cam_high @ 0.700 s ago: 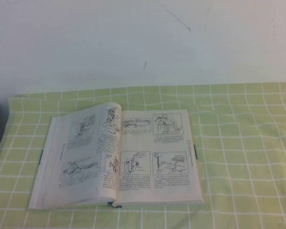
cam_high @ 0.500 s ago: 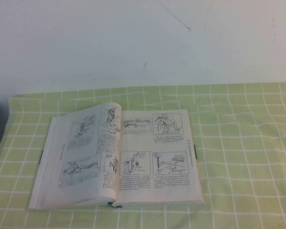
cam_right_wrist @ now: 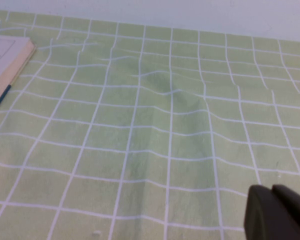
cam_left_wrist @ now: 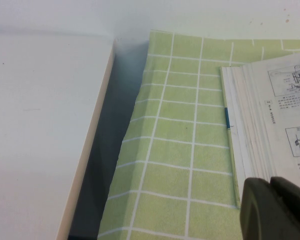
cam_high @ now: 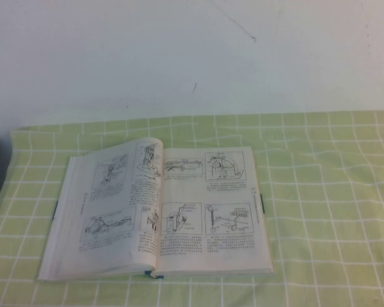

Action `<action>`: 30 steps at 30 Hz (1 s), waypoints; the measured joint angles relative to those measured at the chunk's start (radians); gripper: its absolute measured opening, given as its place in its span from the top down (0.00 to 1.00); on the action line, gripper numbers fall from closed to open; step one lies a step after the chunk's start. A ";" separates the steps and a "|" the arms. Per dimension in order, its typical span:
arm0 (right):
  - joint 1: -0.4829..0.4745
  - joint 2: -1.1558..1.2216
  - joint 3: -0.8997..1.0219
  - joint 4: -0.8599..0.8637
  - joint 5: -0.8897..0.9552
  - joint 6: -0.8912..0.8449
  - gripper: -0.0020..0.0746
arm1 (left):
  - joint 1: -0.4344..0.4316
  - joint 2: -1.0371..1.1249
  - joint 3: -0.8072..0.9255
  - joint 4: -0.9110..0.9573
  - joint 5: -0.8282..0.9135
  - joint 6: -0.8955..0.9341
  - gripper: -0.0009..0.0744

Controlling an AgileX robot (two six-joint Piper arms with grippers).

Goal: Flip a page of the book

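The book (cam_high: 157, 211) lies open on the green checked cloth, a little left of the middle, with a dark teal cover edge (cam_high: 262, 203) showing. The page (cam_high: 208, 198) with four boxed sketches lies flat as the right-hand leaf. Neither arm shows in the high view. In the left wrist view my left gripper (cam_left_wrist: 271, 183) is shut and empty, well above the cloth by the book's left edge (cam_left_wrist: 240, 130). In the right wrist view my right gripper (cam_right_wrist: 271, 190) is shut and empty over bare cloth, well to the right of the book's corner (cam_right_wrist: 5, 60).
A white panel (cam_left_wrist: 40, 125) stands left of the table, with a dark gap (cam_left_wrist: 102, 160) between it and the cloth. The cloth has a raised wrinkle (cam_right_wrist: 165, 85) right of the book. A white wall (cam_high: 192, 51) lies behind the table.
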 joint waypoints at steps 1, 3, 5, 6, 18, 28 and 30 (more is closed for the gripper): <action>0.000 0.000 0.000 0.000 0.000 0.000 0.98 | 0.000 0.000 0.000 0.000 0.000 0.000 0.99; 0.000 0.000 0.000 0.000 0.000 0.000 0.98 | 0.000 0.000 0.000 0.000 0.000 0.000 0.99; 0.000 0.000 0.000 0.000 0.000 0.000 0.98 | 0.000 0.000 0.000 0.000 0.000 0.000 0.99; 0.000 0.000 0.000 0.000 0.000 0.000 0.98 | 0.000 0.000 0.000 0.000 0.000 0.000 0.99; 0.000 0.000 0.000 0.000 0.000 0.000 0.98 | 0.000 0.000 0.000 0.000 0.000 0.000 0.99; 0.000 0.000 0.000 0.000 -0.051 0.000 0.98 | 0.000 0.000 0.002 0.000 -0.125 0.000 0.99; 0.000 0.000 0.000 0.000 -0.118 0.000 0.98 | 0.000 0.000 0.004 0.000 -0.188 0.000 0.99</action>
